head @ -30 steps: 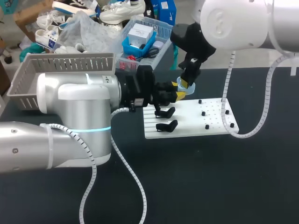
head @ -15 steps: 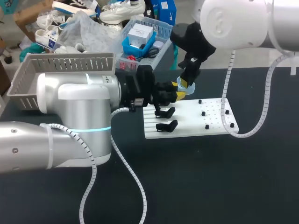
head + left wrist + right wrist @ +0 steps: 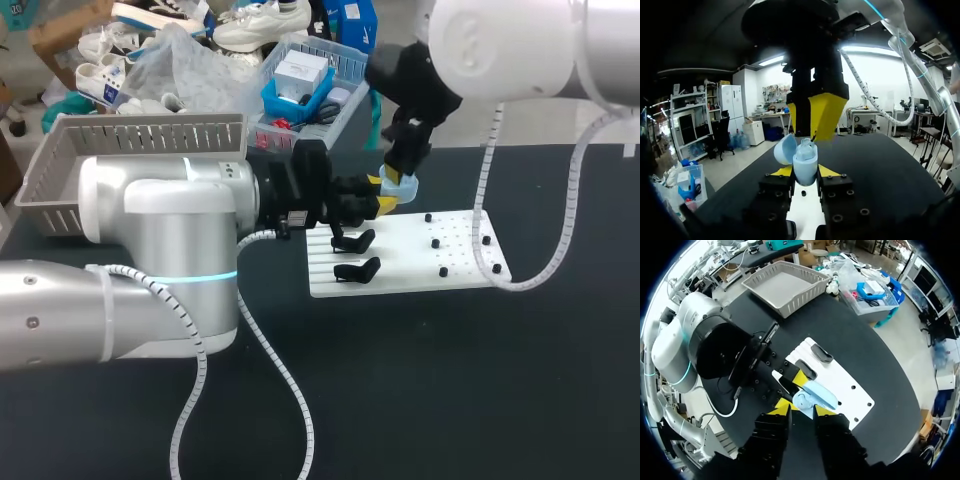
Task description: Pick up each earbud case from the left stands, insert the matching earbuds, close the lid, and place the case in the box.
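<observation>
A light-blue earbud case [image 3: 805, 167] with its lid [image 3: 785, 149] swung open sits upright in my left gripper [image 3: 805, 171], which is shut on it from both sides. In the head view this gripper [image 3: 385, 205] holds the case [image 3: 400, 186] over the middle of the white board's back edge. My right gripper [image 3: 398, 176] hangs directly above the case, fingers slightly apart and holding nothing. From its own wrist, the right gripper [image 3: 802, 409] looks down on the case [image 3: 814, 396]. Two black oblong stands [image 3: 354, 240] [image 3: 358, 269] lie on the board's left half.
Several small dark pegs [image 3: 444, 271] dot the board's right half. A grey slatted basket [image 3: 140, 132] stands at the table's back left, also seen in the right wrist view [image 3: 785, 285]. My left arm's bulky body [image 3: 160, 250] covers the table's left front.
My right gripper has risen a little off the case and its fingers have spread. The left gripper and the case have not moved.
</observation>
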### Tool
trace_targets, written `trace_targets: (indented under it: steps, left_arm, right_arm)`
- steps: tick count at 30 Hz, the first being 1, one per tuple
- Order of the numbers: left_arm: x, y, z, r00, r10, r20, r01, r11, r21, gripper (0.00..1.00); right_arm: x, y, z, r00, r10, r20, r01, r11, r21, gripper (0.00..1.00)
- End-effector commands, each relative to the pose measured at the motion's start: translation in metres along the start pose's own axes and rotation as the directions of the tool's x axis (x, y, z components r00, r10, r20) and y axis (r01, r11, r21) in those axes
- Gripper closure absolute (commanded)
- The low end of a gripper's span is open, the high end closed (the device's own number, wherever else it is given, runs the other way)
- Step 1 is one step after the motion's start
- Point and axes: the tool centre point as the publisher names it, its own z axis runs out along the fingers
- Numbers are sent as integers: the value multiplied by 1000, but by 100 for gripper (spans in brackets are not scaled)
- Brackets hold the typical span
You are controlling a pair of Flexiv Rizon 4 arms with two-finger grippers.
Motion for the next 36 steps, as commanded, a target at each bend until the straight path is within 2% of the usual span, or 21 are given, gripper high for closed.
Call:
trace_targets:
  steps: [1, 13, 19, 24, 26, 36]
  left_arm:
    - [1, 0, 0, 1000, 1, 4, -1, 1000, -3, 100]
    - [1, 0, 0, 1000, 1, 4, -1, 1000, -3, 100]
    - [1, 0, 0, 1000, 1, 4, -1, 1000, -3, 100]
    - [1, 0, 0, 1000, 1, 4, -1, 1000, -3, 100]
    - [1, 0, 0, 1000, 1, 4, -1, 1000, -3, 100]
    - [1, 0, 0, 1000, 1, 4, -1, 1000, -3, 100]
  right_arm:
    - [4, -1, -12, 1000, 11, 26, -12, 1000, 10, 72]
    - [-23, -17, -15, 989, 108, 102, -113, 993, 44, 72]
    - [-35, -28, -13, 978, 161, 133, -167, 986, 30, 71]
    - [-40, -37, -6, 969, 207, 138, -214, 976, 37, 71]
    - [-41, -40, -3, 966, 221, 132, -229, 972, 47, 65]
    - [-33, -45, 12, 961, 257, 100, -263, 963, 54, 67]
